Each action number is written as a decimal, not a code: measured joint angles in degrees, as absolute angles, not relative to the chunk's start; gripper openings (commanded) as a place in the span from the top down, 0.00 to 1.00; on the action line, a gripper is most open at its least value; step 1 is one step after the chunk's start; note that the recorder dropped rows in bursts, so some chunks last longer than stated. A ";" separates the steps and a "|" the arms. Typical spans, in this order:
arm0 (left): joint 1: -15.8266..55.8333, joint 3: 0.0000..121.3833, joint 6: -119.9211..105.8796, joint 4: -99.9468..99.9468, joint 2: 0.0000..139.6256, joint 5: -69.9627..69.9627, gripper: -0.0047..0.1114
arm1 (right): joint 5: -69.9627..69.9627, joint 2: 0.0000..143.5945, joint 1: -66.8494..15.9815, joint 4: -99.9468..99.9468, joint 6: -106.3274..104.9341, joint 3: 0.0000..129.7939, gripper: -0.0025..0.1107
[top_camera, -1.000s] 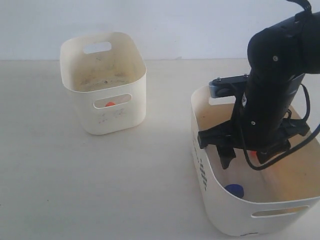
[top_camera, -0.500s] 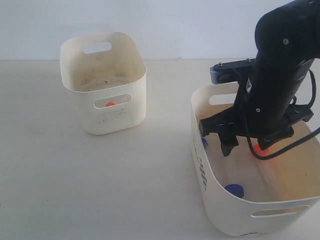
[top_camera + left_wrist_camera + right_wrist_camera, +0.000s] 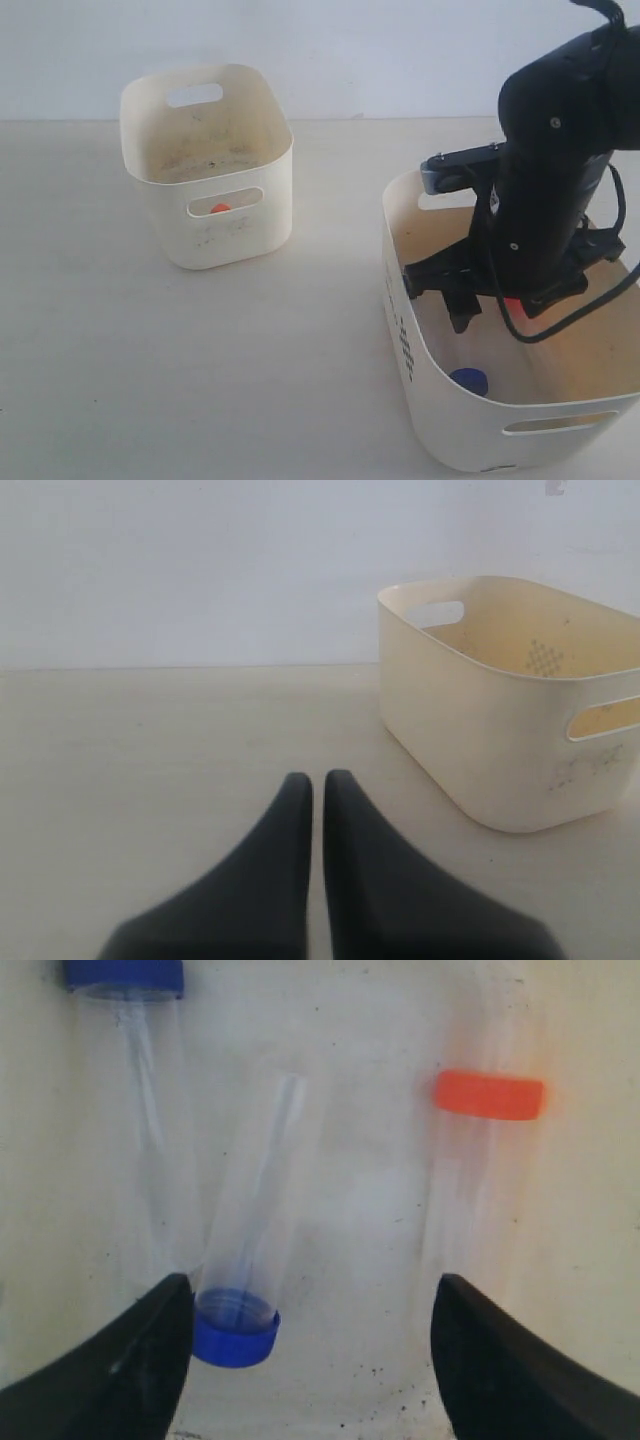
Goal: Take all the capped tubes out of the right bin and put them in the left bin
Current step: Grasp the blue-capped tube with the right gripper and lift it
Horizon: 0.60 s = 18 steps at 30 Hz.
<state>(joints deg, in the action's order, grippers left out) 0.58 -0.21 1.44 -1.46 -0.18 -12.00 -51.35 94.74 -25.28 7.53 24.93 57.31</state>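
**Tubes [image 3: 250,1210] lay under my open right hand [image 3: 312,1300] in the wide bin [image 3: 430,400]**

I had my right hand down inside the wide bin, its two fingers spread far apart and gripping nothing. Through the right wrist camera I counted three tubes flat on the bin floor. One blue-capped tube [image 3: 236,1326] lay with its cap just beside one finger. A second blue-capped tube [image 3: 125,972] lay close alongside it, cap at the far end. An orange-capped tube [image 3: 489,1094] lay apart from both, toward the other finger.

From the exterior camera I saw a blue cap [image 3: 468,380] near the bin wall closest to the camera, and a spot of orange [image 3: 512,305] beside the arm.

The narrow bin [image 3: 240,225] stood well apart on the counter [image 3: 200,370], with an orange cap [image 3: 220,208] showing through its slot. My left hand [image 3: 318,790] was closed and empty, fingers together, and the narrow bin stood ahead of it.
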 measured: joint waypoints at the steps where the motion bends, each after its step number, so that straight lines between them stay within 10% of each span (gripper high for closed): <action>1: 0.58 -0.21 1.44 -1.46 -0.18 -12.00 0.92 | -50.59 94.74 -25.28 7.63 25.12 56.66 0.42; 18: 0.58 -0.21 1.44 -1.46 -0.18 -12.00 0.92 | -46.68 98.85 -25.28 10.52 26.64 54.17 0.42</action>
